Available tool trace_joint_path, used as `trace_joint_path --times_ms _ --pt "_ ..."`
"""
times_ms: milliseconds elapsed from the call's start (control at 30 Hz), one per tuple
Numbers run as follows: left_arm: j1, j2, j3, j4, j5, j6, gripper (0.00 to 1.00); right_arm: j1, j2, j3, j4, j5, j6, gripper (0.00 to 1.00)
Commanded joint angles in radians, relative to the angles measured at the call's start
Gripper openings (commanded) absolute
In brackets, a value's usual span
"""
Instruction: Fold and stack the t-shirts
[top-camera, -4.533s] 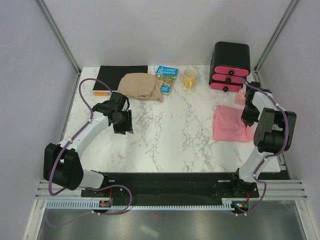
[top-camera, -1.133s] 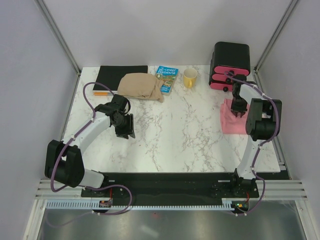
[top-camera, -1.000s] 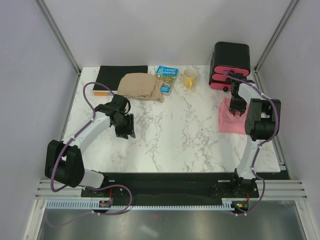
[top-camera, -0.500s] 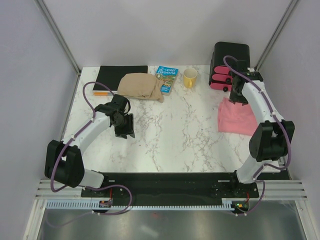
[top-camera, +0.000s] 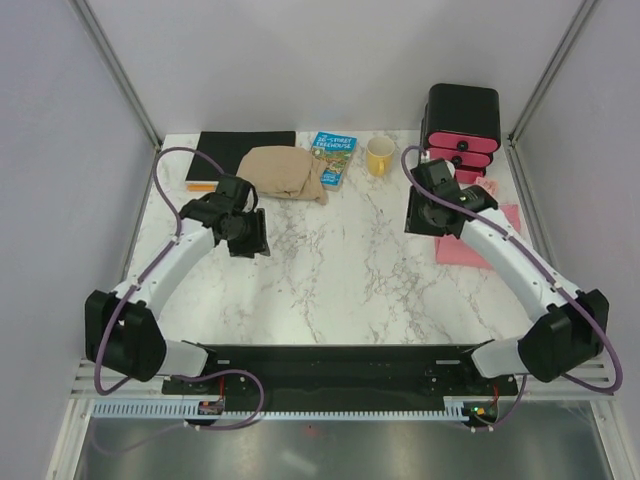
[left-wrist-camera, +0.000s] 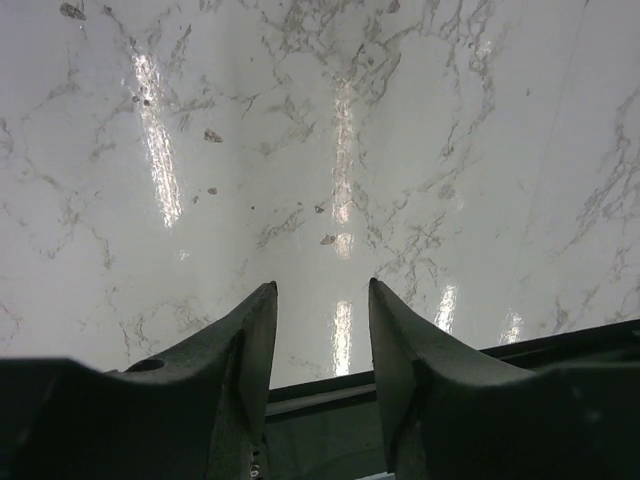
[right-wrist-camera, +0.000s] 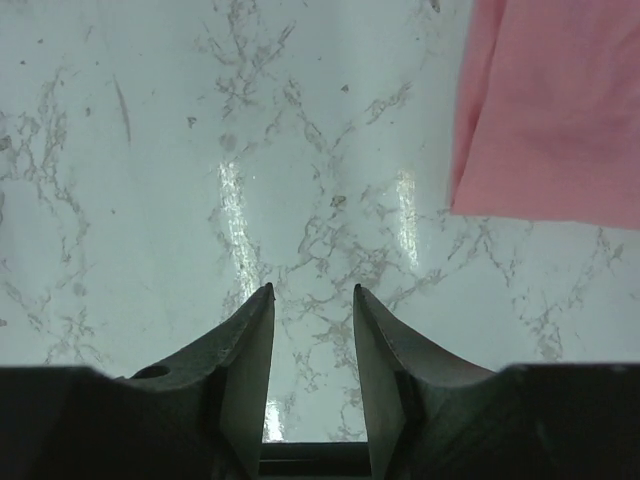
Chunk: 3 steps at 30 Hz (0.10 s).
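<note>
A salmon-pink t-shirt (top-camera: 452, 252) lies folded flat on the marble table (top-camera: 340, 270) at the right, with my right forearm crossing above it. In the right wrist view its edge (right-wrist-camera: 550, 110) fills the upper right corner. My right gripper (top-camera: 420, 212) hangs just left of the shirt, open, with nothing but bare marble between its fingers (right-wrist-camera: 312, 290). My left gripper (top-camera: 250, 235) hovers over the left half of the table, open and empty (left-wrist-camera: 322, 285), with only marble below it.
A crumpled tan cloth (top-camera: 285, 172) lies at the back, just beyond the left gripper. Along the back edge are a black pad (top-camera: 245, 146), a blue book (top-camera: 332, 156), a yellow mug (top-camera: 380, 155) and a black box with pink drawers (top-camera: 462, 135).
My right arm has swung from the back right by the drawers to the left, off the pink t-shirt, which stays flat on the table. The left gripper has shifted slightly toward the back.
</note>
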Motion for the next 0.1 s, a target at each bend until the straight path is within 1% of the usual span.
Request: trace_joint_path --times_ms 0,67 --pt "-0.004 -0.046 0.051 0.021 0.012 -0.034 0.49 0.018 0.004 0.018 0.079 -0.02 0.022 0.45" --pt "-0.004 -0.069 0.048 0.026 0.0 -0.046 0.51 0.018 0.027 0.032 0.083 -0.046 0.007 0.45"
